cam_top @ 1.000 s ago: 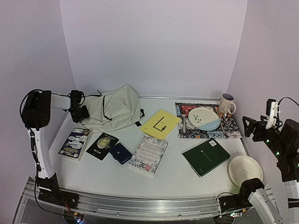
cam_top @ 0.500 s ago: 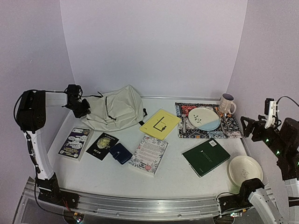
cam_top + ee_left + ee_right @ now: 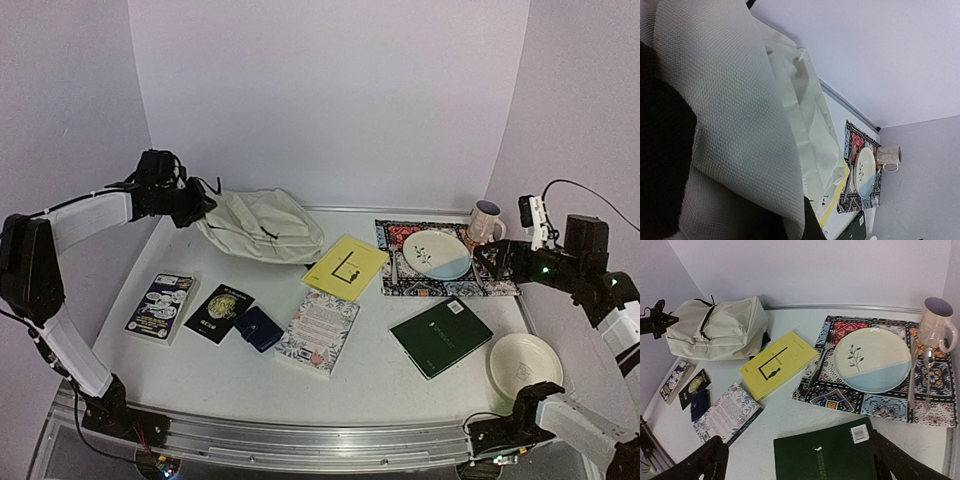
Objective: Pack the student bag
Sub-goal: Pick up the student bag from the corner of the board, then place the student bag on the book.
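Note:
The student bag (image 3: 262,225), cream fabric with black straps, lies at the back left with its left end raised off the table. My left gripper (image 3: 196,206) is shut on that raised end. In the left wrist view the bag's cloth (image 3: 730,125) fills most of the frame and runs down into my left gripper (image 3: 801,220). The bag (image 3: 715,330) also shows in the right wrist view. My right gripper (image 3: 490,262) hangs open over the right side of the table. Nothing sits between its dark fingers (image 3: 710,460), and the gripper (image 3: 795,452) is above a green notebook (image 3: 827,452).
On the table lie a yellow book (image 3: 343,266), a floral book (image 3: 318,332), the green notebook (image 3: 440,336), a blue wallet (image 3: 258,328), a black booklet (image 3: 218,313) and a coin-cover book (image 3: 159,305). A patterned placemat (image 3: 500,278) holds a plate (image 3: 437,254); a mug (image 3: 486,222) and a cream plate (image 3: 525,365) stand right.
My left gripper closed on the bag's left end, then rose and moved right, dragging the bag with it. My right arm swung left, out over the table.

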Motion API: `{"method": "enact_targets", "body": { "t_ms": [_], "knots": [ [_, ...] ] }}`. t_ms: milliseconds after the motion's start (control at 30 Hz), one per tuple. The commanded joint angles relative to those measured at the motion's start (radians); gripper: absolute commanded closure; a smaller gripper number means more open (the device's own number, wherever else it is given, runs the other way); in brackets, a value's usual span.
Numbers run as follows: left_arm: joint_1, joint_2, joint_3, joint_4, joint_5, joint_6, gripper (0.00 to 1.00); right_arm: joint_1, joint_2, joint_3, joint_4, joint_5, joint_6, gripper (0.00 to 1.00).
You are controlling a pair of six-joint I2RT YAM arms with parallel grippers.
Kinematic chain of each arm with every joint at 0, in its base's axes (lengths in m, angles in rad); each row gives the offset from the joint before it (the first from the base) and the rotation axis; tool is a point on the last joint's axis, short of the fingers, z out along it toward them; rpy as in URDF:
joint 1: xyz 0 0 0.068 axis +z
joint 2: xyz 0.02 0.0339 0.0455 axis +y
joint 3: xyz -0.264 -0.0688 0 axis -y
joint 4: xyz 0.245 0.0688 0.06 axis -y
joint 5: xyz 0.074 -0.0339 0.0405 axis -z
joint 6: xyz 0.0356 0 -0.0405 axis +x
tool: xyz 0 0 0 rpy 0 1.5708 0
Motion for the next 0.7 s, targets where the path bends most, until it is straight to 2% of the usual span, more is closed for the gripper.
{"method": "enact_targets", "body": {
  "t_ms": [0,100,267,433,667],
  "knots": [
    [-0.129,-0.127,-0.072,0.07,-0.043,-0.048,1.0,0.019,0.05,0.007,0.131,-0.146,0.103,0.04],
    [-0.222,-0.189,-0.152,0.102,-0.132,-0.086,1.0,0.09,0.103,-0.002,0.209,-0.137,0.155,0.04],
    [-0.36,-0.275,-0.297,0.159,-0.257,-0.149,0.99,0.301,0.235,0.006,0.278,0.015,0.222,0.04],
    [-0.482,-0.305,-0.415,0.186,-0.333,-0.204,0.95,0.394,0.372,-0.019,0.382,0.075,0.306,0.05],
    [-0.651,-0.293,-0.513,0.187,-0.359,-0.251,0.78,0.463,0.509,-0.018,0.505,0.101,0.361,0.05]
  ]
}}
